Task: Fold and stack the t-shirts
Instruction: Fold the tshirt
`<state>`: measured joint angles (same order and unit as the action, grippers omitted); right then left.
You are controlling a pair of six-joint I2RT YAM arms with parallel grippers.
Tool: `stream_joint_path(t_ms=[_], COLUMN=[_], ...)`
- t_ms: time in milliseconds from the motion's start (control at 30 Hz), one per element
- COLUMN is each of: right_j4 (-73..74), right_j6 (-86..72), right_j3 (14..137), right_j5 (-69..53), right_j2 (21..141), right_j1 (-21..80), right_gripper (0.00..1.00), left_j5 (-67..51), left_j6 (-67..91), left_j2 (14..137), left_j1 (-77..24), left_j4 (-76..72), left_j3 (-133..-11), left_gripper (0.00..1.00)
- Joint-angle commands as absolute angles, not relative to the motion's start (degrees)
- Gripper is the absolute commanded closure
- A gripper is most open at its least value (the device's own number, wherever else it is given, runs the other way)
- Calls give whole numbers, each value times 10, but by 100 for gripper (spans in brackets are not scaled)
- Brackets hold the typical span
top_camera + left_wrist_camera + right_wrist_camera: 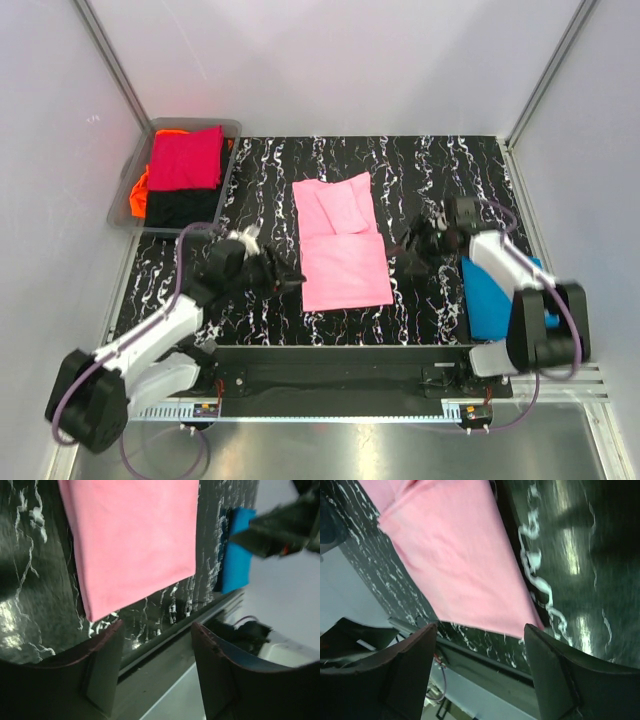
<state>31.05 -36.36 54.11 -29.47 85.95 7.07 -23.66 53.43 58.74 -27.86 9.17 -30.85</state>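
Crimson t-shirt [187, 158] shows only from overhead.

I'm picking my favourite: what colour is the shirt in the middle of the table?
The shirt is light pink, clearest in the top external view.

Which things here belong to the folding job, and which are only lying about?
Job:
pink t-shirt, centre
blue t-shirt, right edge
crimson shirt, orange shirt, black shirt, all in the bin

Not the job itself:
grey bin, only holding those three
marbled table
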Motion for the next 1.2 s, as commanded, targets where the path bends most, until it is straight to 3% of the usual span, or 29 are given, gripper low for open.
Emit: stream_joint_path(t_ms=[0,200,400,1167], right_j4=[274,189,136,44], right_j6=[-457,-586,-639,-701], right_j3=[426,269,200,172], right_j5=[-281,-264,-249,-204], right_j2=[760,638,635,710], right_j1=[72,82,97,149], right_gripper=[22,31,36,50], left_j5=[-186,-52,-2,61], left_j6=[723,882,940,1075], left_j2=[534,473,557,671], left_j1=[-287,-365,-430,-470], left_j4=[-11,-62,-102,-136], left_j3=[-188,-106,-95,-86], left_gripper=[39,39,40,59])
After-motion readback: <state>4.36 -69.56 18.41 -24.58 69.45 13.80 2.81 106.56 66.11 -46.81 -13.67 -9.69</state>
